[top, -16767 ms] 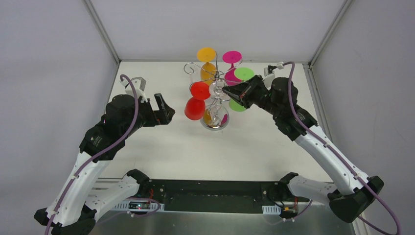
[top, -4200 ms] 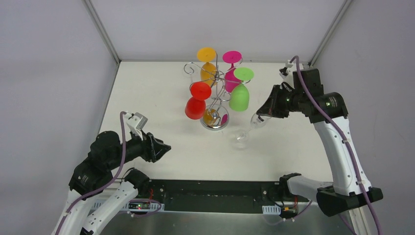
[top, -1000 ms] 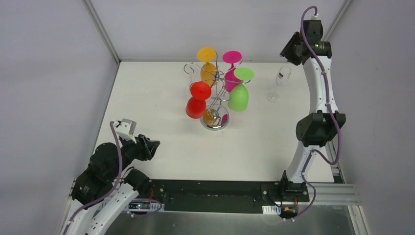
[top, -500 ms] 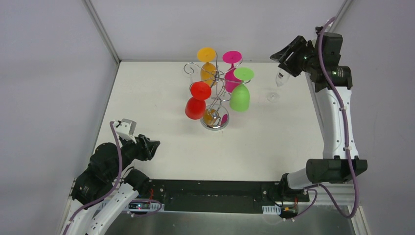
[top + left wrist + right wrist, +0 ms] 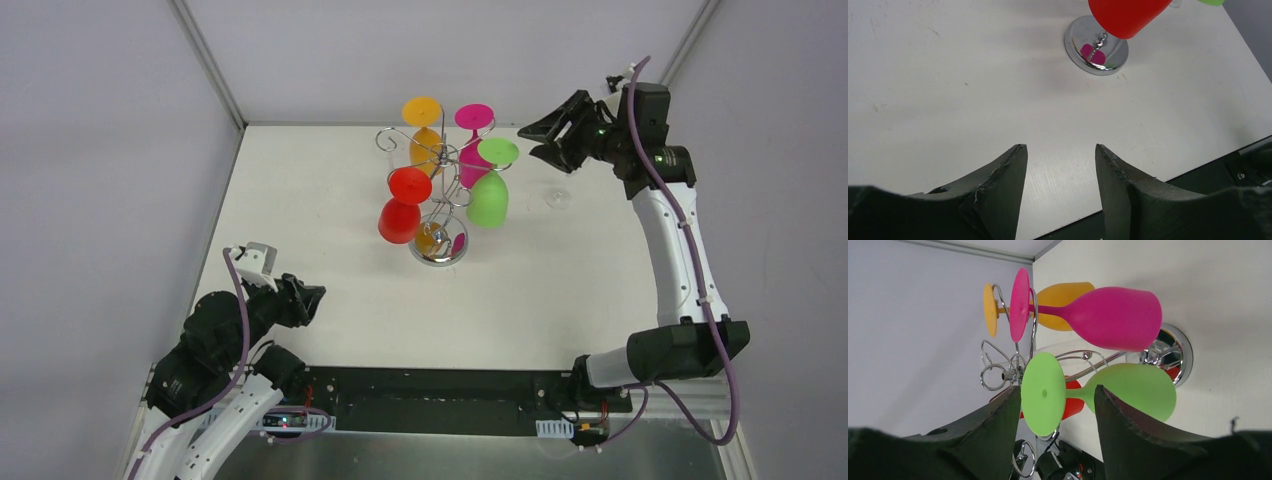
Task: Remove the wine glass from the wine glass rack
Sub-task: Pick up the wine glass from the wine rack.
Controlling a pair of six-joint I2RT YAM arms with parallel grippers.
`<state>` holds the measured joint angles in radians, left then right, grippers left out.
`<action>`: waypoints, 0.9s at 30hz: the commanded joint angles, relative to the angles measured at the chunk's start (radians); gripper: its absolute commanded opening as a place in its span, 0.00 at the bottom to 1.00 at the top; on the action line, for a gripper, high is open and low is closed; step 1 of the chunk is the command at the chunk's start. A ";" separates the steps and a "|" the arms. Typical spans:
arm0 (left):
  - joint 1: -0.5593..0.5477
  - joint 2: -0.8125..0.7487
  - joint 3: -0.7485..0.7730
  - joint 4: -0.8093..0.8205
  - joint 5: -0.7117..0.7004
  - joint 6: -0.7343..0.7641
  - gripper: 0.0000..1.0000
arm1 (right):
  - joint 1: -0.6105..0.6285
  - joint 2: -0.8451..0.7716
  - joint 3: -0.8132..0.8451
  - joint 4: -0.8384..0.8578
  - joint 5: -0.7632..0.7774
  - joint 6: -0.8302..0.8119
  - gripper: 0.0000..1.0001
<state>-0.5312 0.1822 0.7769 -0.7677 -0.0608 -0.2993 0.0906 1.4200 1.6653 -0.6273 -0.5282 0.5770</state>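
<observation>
The wine glass rack [image 5: 441, 160] stands mid-table, its chrome base [image 5: 1096, 50] showing in the left wrist view. Orange [image 5: 423, 112], pink [image 5: 474, 117], green [image 5: 498, 152] and red [image 5: 409, 186] wine glasses hang upside down from it. My right gripper [image 5: 530, 143] hovers open just right of the rack, facing it. In its wrist view, the gripper [image 5: 1058, 390] is lined up with the green glass's foot [image 5: 1043, 392], which lies ahead and untouched. A clear glass [image 5: 557, 198] stands on the table at the back right, its bowl hidden by that gripper. My left gripper [image 5: 314, 298] hangs open and empty, near left.
White walls close in the table at the back and on both sides, with the corner post near my right arm. The black base rail [image 5: 440, 390] runs along the near edge. In the left wrist view the red glass [image 5: 1128, 15] hangs above the rack's base.
My right gripper has left the clear glass standing at the back right, opened wider, and swung left to face the rack's green glass. The left arm has drawn back.
</observation>
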 commanded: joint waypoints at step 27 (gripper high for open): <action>-0.007 0.005 0.004 0.007 -0.027 -0.012 0.54 | 0.053 -0.034 -0.111 0.226 -0.125 0.171 0.38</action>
<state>-0.5312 0.1822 0.7769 -0.7681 -0.0731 -0.2996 0.1364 1.4197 1.5558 -0.4553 -0.6193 0.7219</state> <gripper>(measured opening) 0.541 0.397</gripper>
